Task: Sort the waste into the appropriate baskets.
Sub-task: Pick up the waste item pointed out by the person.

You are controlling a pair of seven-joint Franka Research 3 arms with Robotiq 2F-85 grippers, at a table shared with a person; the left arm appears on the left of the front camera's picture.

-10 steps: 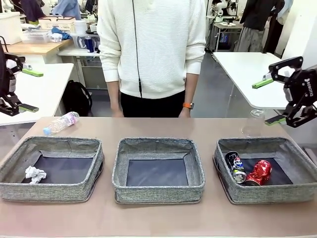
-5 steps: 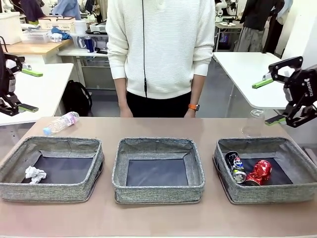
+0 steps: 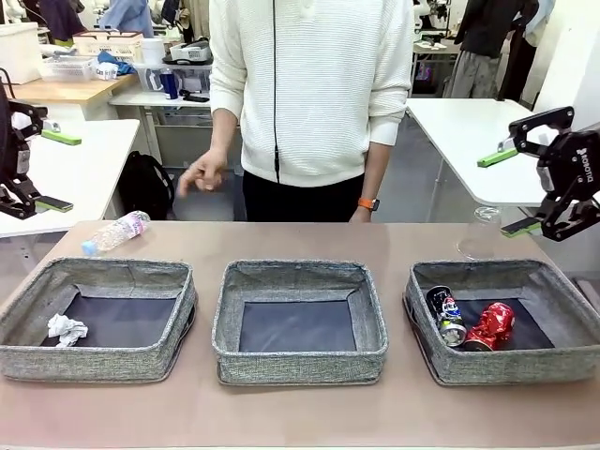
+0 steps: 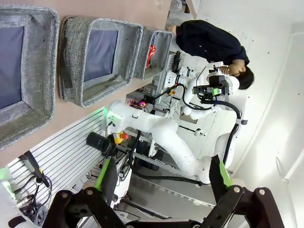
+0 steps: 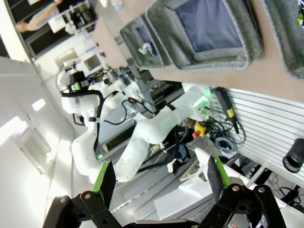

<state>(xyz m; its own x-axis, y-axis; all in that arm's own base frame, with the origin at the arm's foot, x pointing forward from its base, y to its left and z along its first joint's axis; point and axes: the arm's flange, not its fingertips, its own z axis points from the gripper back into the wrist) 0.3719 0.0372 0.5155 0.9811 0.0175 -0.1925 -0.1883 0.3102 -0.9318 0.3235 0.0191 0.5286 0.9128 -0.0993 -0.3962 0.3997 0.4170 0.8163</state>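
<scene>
1. 8 o'clock, near: left basket (image 3: 98, 361) on the table (image 3: 300, 412). It holds the crumpled white paper ball (image 3: 67, 328) in its near-left corner. Unmoved over the past second.
2. 6 o'clock, near: middle basket (image 3: 300, 361). Nothing lies on its dark bottom.
3. 4 o'clock, near: right basket (image 3: 497, 367). It holds the dark printed can (image 3: 446, 315) and the crushed red can (image 3: 492, 325), touching side by side. Both unmoved.
4. 10 o'clock, mid-table: pink-labelled bottle (image 3: 114, 232), on its side just beyond the left basket, blue cap toward 9 o'clock. Unmoved, not yet sorted.
5. 2 o'clock, mid-table: second clear bottle (image 3: 476, 230), faint against the floor just beyond the right basket. I cannot tell how it stands. Not yet sorted.
6. 9 o'clock, raised off the table's side: left gripper (image 3: 56, 171), jaws spread wide, nothing between them. Same place as a second ago.
7. 3 o'clock, raised likewise: right gripper (image 3: 508, 191), jaws spread wide, empty. Also unchanged.
8. 12 o'clock, far side: the person has shifted toward 1 o'clock. One hand (image 3: 203, 174) has lifted from the table's edge to waist height, fingers loosely curled, apparently holding nothing. The other hand (image 3: 360, 215) hangs at the far edge.
9. Reading: only the person has changed. The two bottles remain, probably for the middle basket. The raised hand may be starting toward the bottle at 10 o'clock, though I cannot tell.
</scene>
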